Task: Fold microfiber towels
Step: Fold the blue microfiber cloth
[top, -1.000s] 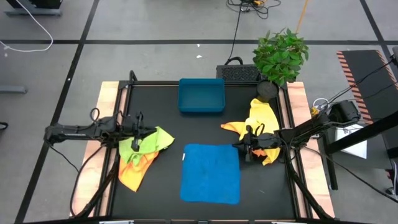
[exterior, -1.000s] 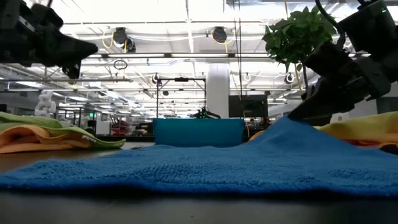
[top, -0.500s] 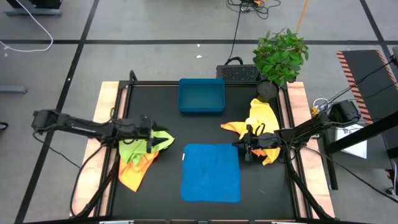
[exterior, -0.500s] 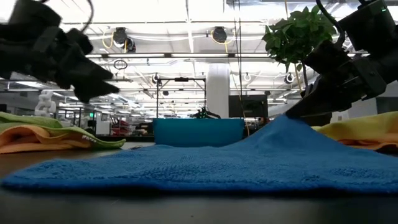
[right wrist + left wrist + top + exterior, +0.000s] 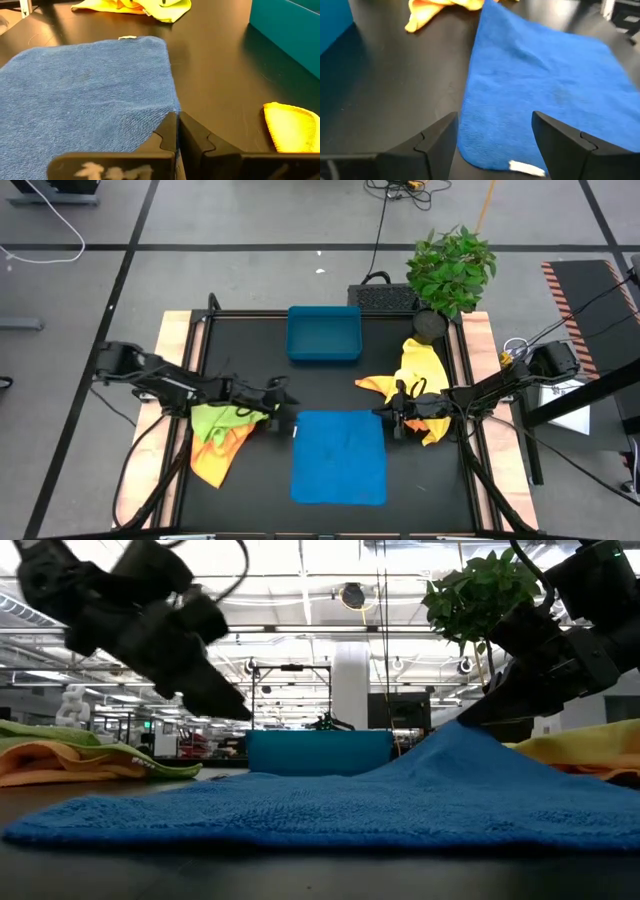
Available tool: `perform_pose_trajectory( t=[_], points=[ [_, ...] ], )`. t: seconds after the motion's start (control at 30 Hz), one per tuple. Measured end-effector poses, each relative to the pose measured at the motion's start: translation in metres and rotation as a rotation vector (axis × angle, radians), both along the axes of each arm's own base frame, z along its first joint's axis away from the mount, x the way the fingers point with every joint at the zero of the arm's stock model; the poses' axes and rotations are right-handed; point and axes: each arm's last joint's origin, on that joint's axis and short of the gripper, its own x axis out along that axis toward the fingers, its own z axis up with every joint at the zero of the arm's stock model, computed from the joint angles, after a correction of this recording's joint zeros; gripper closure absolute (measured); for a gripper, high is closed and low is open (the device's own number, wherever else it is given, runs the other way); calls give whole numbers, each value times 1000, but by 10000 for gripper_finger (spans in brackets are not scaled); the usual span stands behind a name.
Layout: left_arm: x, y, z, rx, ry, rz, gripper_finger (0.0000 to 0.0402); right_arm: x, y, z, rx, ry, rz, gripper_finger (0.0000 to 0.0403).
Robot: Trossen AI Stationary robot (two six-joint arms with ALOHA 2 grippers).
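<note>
From my remote station, I am finding the blue towel [image 5: 540, 75] running off the left wrist view's edge, with its white tag [image 5: 526, 168] lying blurred by the near corner. I am seeing the lime green towel [image 5: 222, 420] covering part of the orange towel [image 5: 215, 460] in the high view. The right gripper [image 5: 177, 131] is hiding the blue corner pinched between its fingers, and the yellow towel [image 5: 292, 127] is being cut off at the picture's edge.
</note>
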Motion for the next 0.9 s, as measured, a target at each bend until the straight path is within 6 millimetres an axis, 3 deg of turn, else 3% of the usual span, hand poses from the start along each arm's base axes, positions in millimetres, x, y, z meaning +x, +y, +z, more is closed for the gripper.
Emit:
perform_pose_trajectory(
  t=[0.33,0.77,0.9],
  points=[
    [32,5,-37,-15,209,38,144,0,0,1,3,-6,3,403],
    [39,6,-38,-17,272,3,145,0,0,1,2,-6,4,403],
    [37,6,-40,-18,309,1,166,0,0,0,-2,-5,6,403]
  ],
)
